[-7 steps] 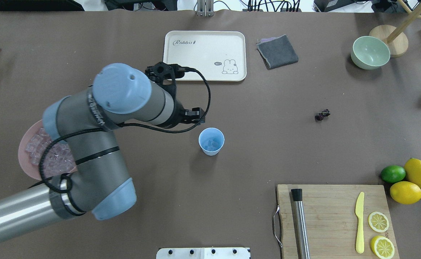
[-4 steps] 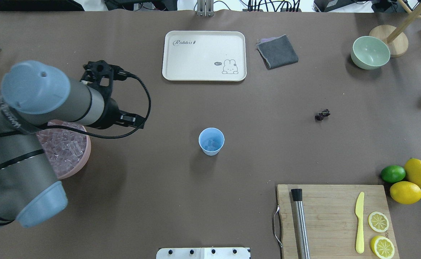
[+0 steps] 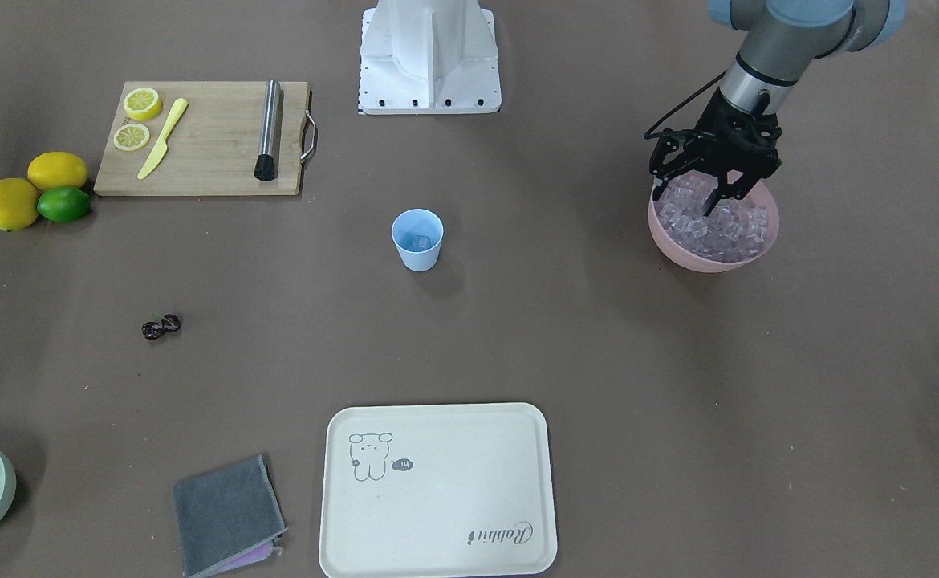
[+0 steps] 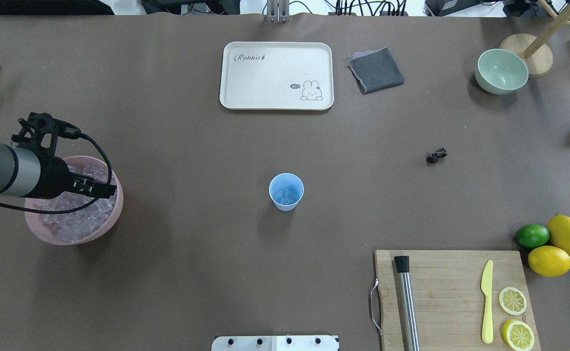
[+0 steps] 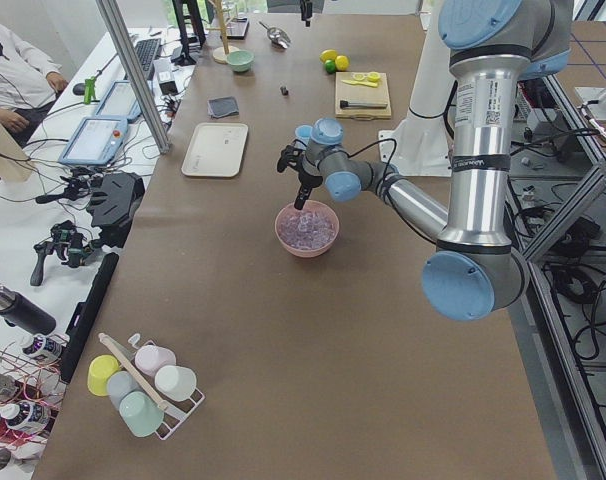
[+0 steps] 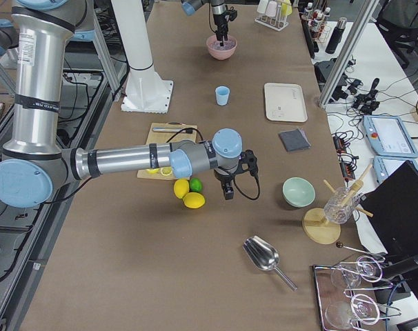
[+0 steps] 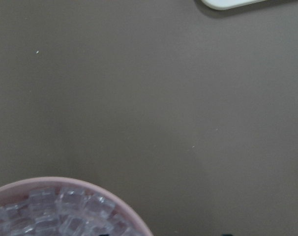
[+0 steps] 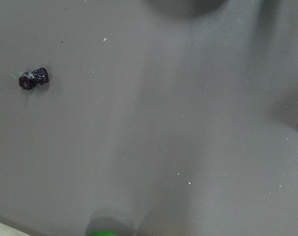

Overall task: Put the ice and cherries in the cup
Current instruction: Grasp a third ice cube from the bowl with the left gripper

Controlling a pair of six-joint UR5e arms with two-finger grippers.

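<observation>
The light-blue cup (image 4: 286, 191) (image 3: 417, 239) stands upright mid-table with a few ice cubes inside. More ice (image 4: 78, 217) (image 3: 718, 229) (image 7: 65, 216) fills a pink bowl (image 4: 112, 219) at the table's left. My left gripper (image 3: 684, 195) (image 4: 101, 189) hangs over that bowl, open, its fingertips still above the cubes. The dark cherries (image 4: 436, 156) (image 3: 160, 326) (image 8: 33, 78) lie on the bare table to the right. My right gripper (image 6: 228, 187) hangs open above the table near the lemons.
A cream tray (image 4: 276, 75), a grey cloth (image 4: 375, 69) and a pale green bowl (image 4: 501, 71) sit along the far side. A cutting board (image 4: 453, 297) holds a yellow knife, lemon slices and a metal rod. Two lemons and a lime (image 4: 532, 235) lie beside it.
My left arm swung left from beside the cup to over the pink bowl of ice. The cup, the cherries and everything else stayed put.
</observation>
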